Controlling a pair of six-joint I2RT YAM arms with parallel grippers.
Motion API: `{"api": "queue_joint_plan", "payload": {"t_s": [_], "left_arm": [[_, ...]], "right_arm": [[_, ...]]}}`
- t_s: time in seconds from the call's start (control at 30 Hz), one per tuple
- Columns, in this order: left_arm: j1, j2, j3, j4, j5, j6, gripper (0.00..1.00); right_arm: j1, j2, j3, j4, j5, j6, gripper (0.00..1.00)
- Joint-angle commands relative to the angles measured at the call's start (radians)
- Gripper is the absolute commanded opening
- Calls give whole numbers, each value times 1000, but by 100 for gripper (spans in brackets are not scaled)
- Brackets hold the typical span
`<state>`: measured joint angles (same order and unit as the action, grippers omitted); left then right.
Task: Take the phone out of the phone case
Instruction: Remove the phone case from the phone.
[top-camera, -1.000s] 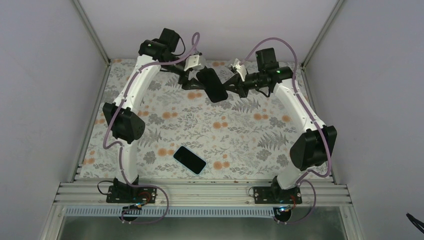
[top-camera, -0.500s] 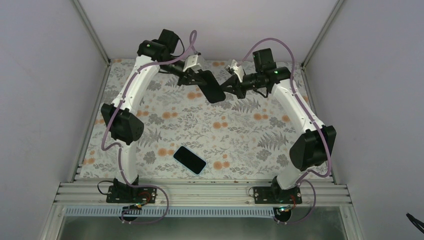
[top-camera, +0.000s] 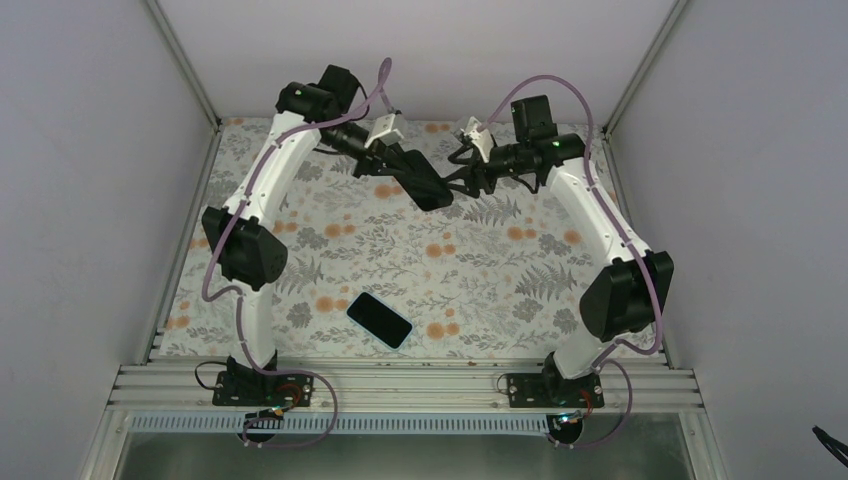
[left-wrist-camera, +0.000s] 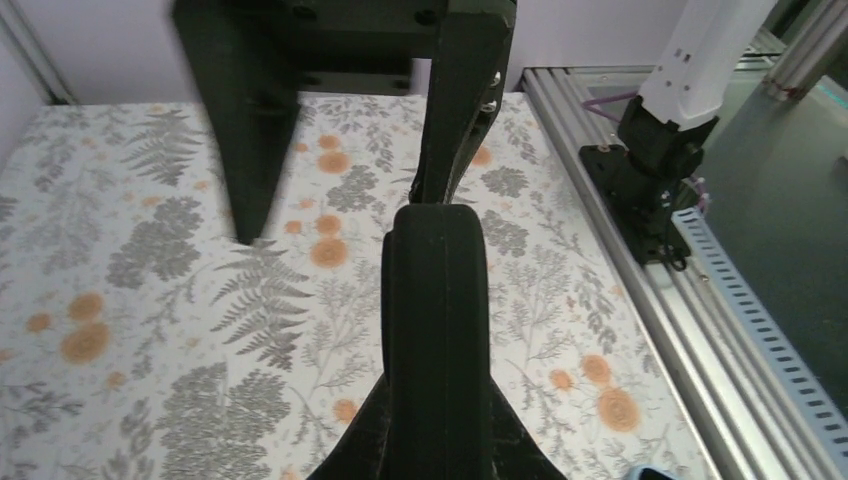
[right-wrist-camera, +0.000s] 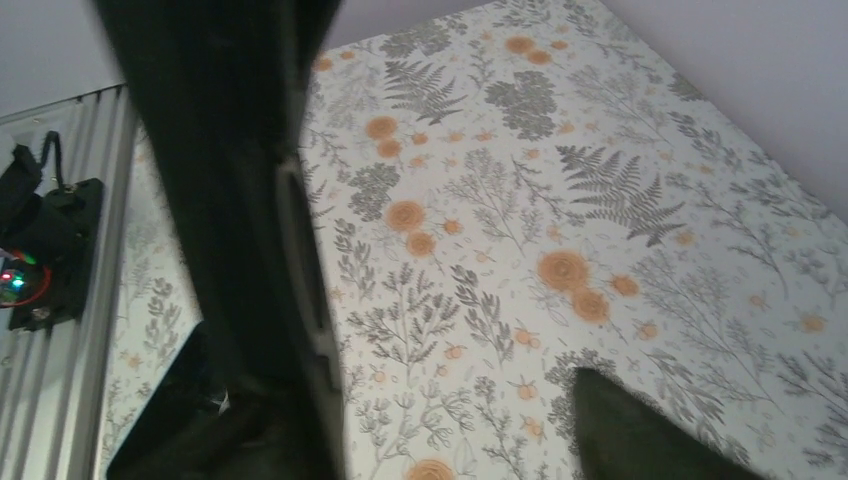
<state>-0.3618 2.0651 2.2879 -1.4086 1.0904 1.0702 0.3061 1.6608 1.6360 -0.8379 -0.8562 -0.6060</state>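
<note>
Above the far middle of the flowered tabletop, my left jaws are pressed together on one end of the black phone case. They hold it tilted in the air, its thin edge turned toward my left wrist camera. My right jaws stand spread at the case's other end. One finger is just beside the case or touching it, I cannot tell which, and the other finger hangs well apart, so that side grips nothing. The phone lies flat on the tabletop, glossy face up, near the front edge between my two arm bases. It is well apart from the case and both jaws.
</note>
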Motion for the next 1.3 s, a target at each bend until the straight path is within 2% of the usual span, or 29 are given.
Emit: {"api": "queue_joint_plan", "payload": {"t_s": [0.0,0.2,0.47,0.57,0.77,0.97,1.27], "left_arm": [[2,-46,4,53,60,29,2],[2,-66,-27,53,52,45,2],[3,-69,-32,53,46,45,2],[3,-73,-32,53,71,41,2],[0,-121,-60,53,143,33,2],[-11,-215,-152,53,196,44,2],[-21,-284,-267,51,177,77,2]], "right_arm": [[18,-28,-41,-38,-45,-38,99],[16,-149,-174,-78,32,-132,100],[17,-265,-275,-213,33,-244,100],[18,-303,-332,-154,58,-217,100],[16,-339,-437,81,123,-108,100],[15,-276,-415,107,154,-106,97],[-36,-315,-407,178,120,-62,95]]}}
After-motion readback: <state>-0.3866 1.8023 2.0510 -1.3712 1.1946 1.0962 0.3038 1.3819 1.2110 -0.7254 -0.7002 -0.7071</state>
